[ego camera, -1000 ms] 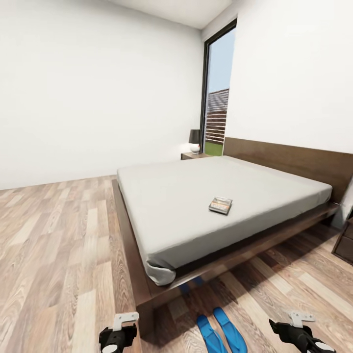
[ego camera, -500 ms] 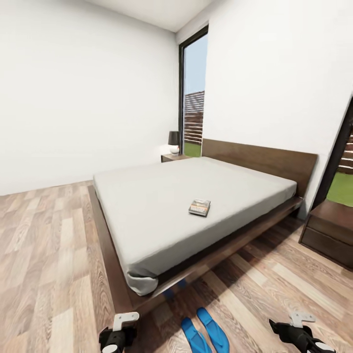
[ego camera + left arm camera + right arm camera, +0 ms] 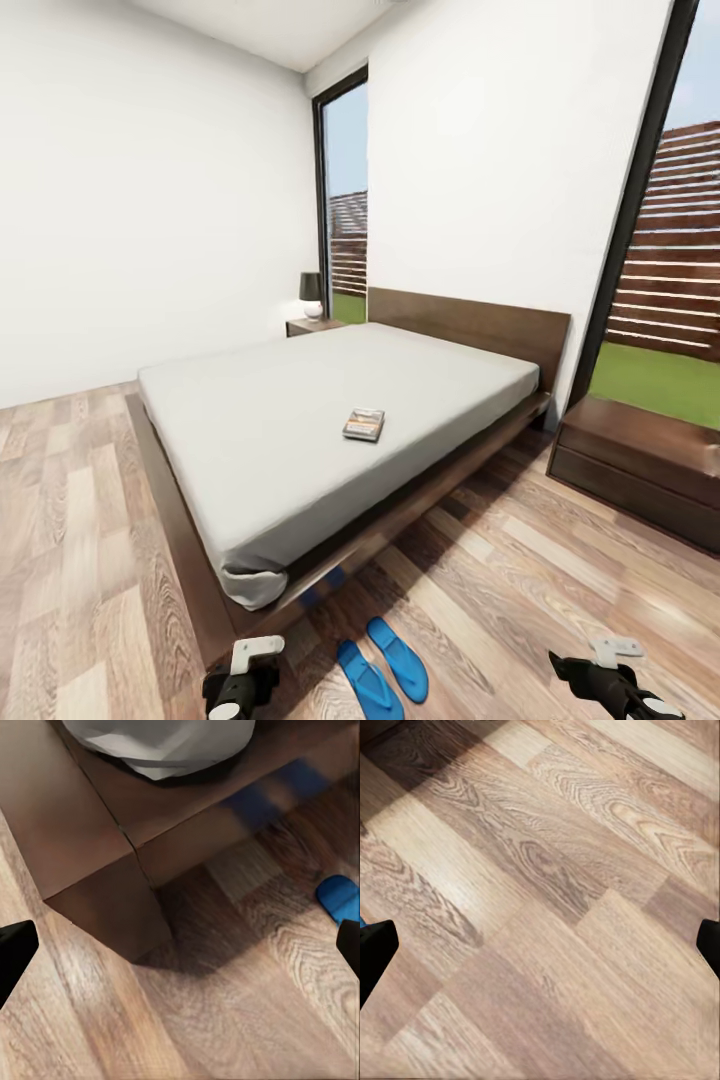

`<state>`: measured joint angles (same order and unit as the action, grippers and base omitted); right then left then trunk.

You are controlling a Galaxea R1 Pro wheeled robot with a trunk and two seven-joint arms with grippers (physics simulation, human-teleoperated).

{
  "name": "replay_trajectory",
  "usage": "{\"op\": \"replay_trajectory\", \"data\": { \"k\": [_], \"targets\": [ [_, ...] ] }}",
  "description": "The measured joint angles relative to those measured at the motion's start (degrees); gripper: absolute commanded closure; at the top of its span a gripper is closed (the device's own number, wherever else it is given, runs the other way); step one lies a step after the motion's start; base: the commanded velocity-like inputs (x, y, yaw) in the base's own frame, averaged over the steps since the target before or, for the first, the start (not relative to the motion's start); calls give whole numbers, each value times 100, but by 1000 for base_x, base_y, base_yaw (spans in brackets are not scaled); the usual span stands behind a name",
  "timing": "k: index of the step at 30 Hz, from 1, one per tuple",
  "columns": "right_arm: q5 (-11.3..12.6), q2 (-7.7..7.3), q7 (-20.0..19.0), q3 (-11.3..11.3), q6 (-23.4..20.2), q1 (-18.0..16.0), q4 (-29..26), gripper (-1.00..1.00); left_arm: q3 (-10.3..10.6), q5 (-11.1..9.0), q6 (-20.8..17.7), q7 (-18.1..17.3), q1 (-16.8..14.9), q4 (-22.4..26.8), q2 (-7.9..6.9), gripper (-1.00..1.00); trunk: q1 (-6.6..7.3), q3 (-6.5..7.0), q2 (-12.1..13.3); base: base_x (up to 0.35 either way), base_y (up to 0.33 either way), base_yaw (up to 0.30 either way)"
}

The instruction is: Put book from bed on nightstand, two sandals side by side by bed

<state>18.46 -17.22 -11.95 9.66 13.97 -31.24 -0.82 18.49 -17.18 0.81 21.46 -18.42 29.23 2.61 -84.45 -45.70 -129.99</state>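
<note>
book [image 3: 364,424] flat on the bed's [image 3: 300,420] grey mattress.
left gripper [image 3: 180,945] and right gripper [image 3: 540,945] spread, empty, over plank floor [image 3: 555,915]; blue sandals [image 3: 382,665] between them.

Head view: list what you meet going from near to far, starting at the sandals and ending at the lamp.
sandals → bed corner → book on the mattress → nightstand → lamp on it

Home bedroom: platform bed [image 3: 300,440], nightstand [image 3: 640,470], lamp [image 3: 312,294].
</note>
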Motion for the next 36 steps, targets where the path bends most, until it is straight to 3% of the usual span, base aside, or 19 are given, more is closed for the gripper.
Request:
{"op": "replay_trajectory", "data": {
  "k": [36],
  "targets": [
    [7,0,2,0,0,0,-3,-100,-6,4,15,2,0,0,0,-100,791,727,1444,0,0,-286]
  ]
}}
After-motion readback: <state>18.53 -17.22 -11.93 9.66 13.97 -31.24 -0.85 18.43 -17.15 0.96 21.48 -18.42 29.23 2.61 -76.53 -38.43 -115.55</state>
